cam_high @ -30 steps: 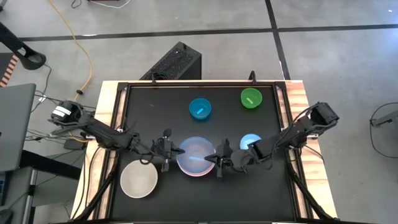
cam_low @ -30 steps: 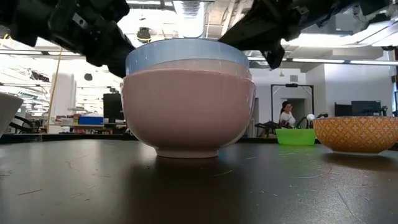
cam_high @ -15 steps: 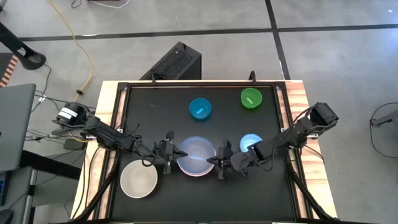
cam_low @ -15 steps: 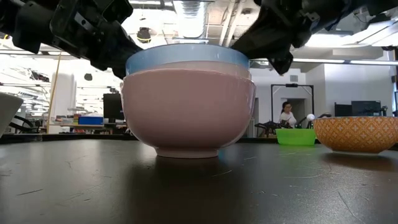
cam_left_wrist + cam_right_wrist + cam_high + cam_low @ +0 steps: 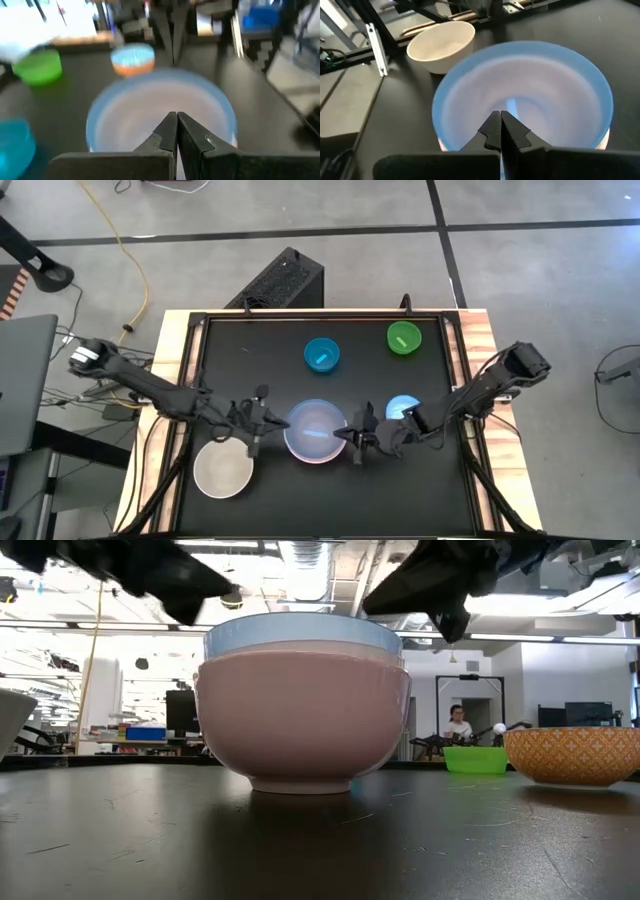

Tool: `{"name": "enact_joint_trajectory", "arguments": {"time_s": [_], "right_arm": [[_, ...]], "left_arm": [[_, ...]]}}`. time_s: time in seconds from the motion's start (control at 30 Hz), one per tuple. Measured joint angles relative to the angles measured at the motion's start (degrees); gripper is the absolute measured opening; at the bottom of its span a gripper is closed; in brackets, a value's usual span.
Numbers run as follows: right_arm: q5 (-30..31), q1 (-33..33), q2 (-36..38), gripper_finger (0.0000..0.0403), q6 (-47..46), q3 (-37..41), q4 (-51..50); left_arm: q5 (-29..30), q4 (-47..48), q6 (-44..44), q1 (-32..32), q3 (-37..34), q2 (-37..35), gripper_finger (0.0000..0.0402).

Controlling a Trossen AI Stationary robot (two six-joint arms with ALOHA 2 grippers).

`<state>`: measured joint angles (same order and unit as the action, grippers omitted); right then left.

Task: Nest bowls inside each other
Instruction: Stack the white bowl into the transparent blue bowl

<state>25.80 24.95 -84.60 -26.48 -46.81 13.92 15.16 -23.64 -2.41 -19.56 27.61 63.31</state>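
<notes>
A large blue bowl (image 5: 316, 426) sits nested in a pink bowl (image 5: 303, 715) at the table's middle, the pink one on its foot. My left gripper (image 5: 268, 425), shut, hangs left of the stack and above rim height (image 5: 176, 116). My right gripper (image 5: 340, 437), also shut, hovers just over the stack's right rim (image 5: 500, 116); no touch shows. A beige bowl (image 5: 222, 470) rests near the front left. A teal bowl (image 5: 322, 354) and a green bowl (image 5: 404, 338) stand at the back. A small light blue bowl (image 5: 403, 409), orange-patterned outside (image 5: 570, 755), sits right of the stack.
Both arms reach in from the table's left and right sides at the same depth as the stack. A raised black frame (image 5: 190, 380) borders the table. A person (image 5: 460, 725) shows far off in the room behind.
My left gripper has risen and drawn back from the stack's left rim toward the table's left edge, staying shut. The blue bowl has settled a little lower into the pink bowl, which has not moved.
</notes>
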Motion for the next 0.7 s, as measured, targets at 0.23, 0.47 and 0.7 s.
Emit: {"name": "enact_joint_trajectory", "arguments": {"time_s": [0.23,0.47,0.7], "right_arm": [[-0.05,1.82,0.69,0.0013,3.18,0.0,4.56],[-0.2,2.07,0.69,0.0013,3.49,0.0,5.19],[-0.35,2.44,0.69,0.0013,2.99,0.0,4.5]], "left_arm": [[-2.16,54.64,-15.39,-4.64,16.61,-9.11,0.0],[-8.29,69.51,-22.91,-6.66,17.83,-8.32,0.0011],[-9.43,69.5,-22.3,-6.61,12.84,-4.15,0.0082]]}}
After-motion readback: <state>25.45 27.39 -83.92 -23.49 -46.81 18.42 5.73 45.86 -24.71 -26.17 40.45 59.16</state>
